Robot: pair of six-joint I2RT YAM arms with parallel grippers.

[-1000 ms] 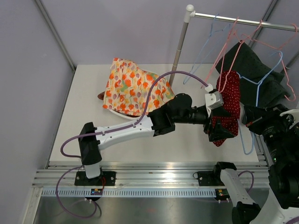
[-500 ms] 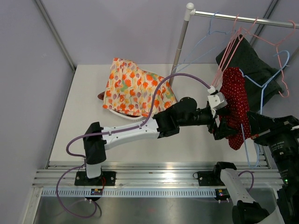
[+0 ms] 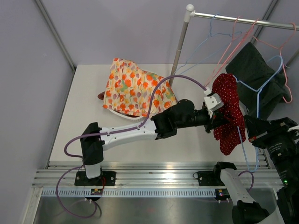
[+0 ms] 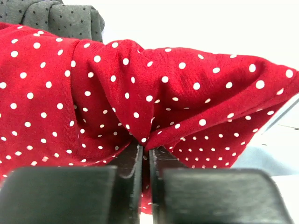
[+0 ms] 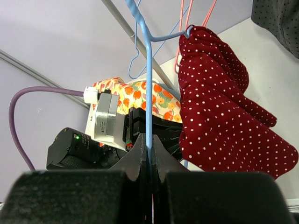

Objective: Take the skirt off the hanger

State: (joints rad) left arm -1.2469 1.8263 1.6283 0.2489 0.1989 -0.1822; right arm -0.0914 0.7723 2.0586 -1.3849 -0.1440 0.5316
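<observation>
At the right of the overhead view, the red polka-dot skirt [image 3: 227, 112] hangs in the air above the table [image 3: 93, 116]. It is below the clothes rail [image 3: 233, 18] that crosses the upper right corner. The skirt is bunched and slanted, its upper end toward the rail and its loose lower end drooping toward the bottom of the frame.

The left arm reaches across the middle of the frame from its base at the lower left. The left pincer [image 4: 145, 151] is closed on a fold of the skirt. In its own wrist view the two fingers sit together at bottom centre, with red dotted cloth gathered right at their tips and filling most of the frame.

The right pincer [image 5: 148, 144] is clamped on the thin wire of a blue hanger [image 5: 148, 84]. In the right wrist view the wire runs straight up from between the fingers at bottom centre, then bends toward the upper right. There it meets the top of the skirt.

Pink hangers [image 3: 233, 44] and more blue wire hang from the rail above the skirt. A dark dotted garment [image 3: 254, 74] hangs just beyond it, at the upper right. Well apart, in the upper middle of the table, an orange floral cloth [image 3: 135, 88] lies in a heap. A purple cable [image 3: 159, 88] arches over it toward the left wrist.
</observation>
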